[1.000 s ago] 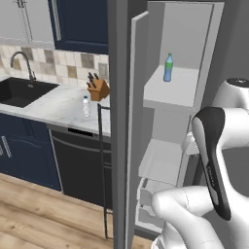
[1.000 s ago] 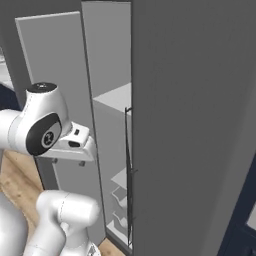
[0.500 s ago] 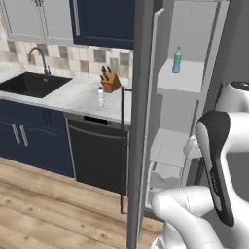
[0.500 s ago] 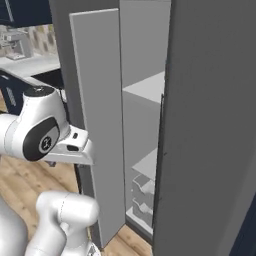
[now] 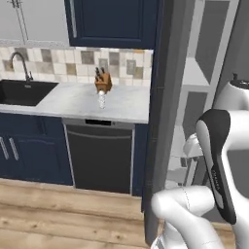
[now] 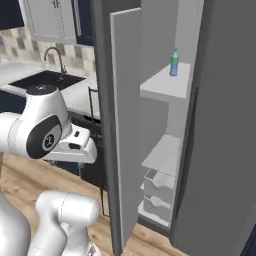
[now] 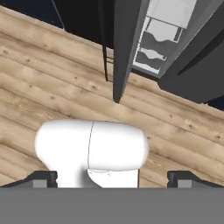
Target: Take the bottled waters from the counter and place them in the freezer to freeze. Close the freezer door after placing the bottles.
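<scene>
- The clear bottle (image 5: 101, 99) stands on the counter (image 5: 73, 99), just in front of the knife block (image 5: 101, 83); I might topple it while reaching.
- My gripper (image 7: 111, 178) is spread apart, holding nothing.
- Right of the counter, the freezer door (image 6: 125, 125) is ajar; my arm might bump it.
- The blue bottle (image 6: 174, 63) sits on the freezer (image 6: 165, 100) shelf.

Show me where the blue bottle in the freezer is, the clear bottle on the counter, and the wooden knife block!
Blue-tinted plastic bottle with green cap (image 6: 174, 63), right base view, on its label.
Clear plastic bottle (image 5: 101, 99), left base view, on its body.
Brown wooden knife block (image 5: 102, 86), left base view, on its front face.
</scene>
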Robot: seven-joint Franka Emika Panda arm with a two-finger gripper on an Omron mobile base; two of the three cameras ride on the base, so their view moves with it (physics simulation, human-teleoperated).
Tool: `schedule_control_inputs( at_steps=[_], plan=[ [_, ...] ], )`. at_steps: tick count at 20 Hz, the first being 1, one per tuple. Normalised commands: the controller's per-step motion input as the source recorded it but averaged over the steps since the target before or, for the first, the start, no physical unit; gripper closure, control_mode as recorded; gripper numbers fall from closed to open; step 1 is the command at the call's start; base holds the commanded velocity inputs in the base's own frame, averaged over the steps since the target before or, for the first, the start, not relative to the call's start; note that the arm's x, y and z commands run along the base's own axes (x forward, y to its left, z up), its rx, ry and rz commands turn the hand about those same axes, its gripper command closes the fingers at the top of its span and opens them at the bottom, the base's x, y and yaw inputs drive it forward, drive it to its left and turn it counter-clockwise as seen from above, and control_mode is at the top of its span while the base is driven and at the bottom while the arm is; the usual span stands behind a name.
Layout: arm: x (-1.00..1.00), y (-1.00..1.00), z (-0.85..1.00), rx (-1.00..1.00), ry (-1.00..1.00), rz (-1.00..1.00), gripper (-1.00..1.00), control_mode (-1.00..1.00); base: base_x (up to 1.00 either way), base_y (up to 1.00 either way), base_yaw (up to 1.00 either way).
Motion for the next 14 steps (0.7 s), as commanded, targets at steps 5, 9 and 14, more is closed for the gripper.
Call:
schedule_control_inputs(
  at_steps=[5,9,14],
  plan=[
    [0.0,0.0,0.0,0.0,0.0,0.0,-1.0,1.0,0.0,0.99,-0.54],
    [0.0,0.0,0.0,0.0,0.0,0.0,-1.0,1.0,0.04,1.0,-0.45],
    [0.0,0.0,0.0,0.0,0.0,0.0,-1.0,1.0,0.27,1.0,-0.38]
  ],
)
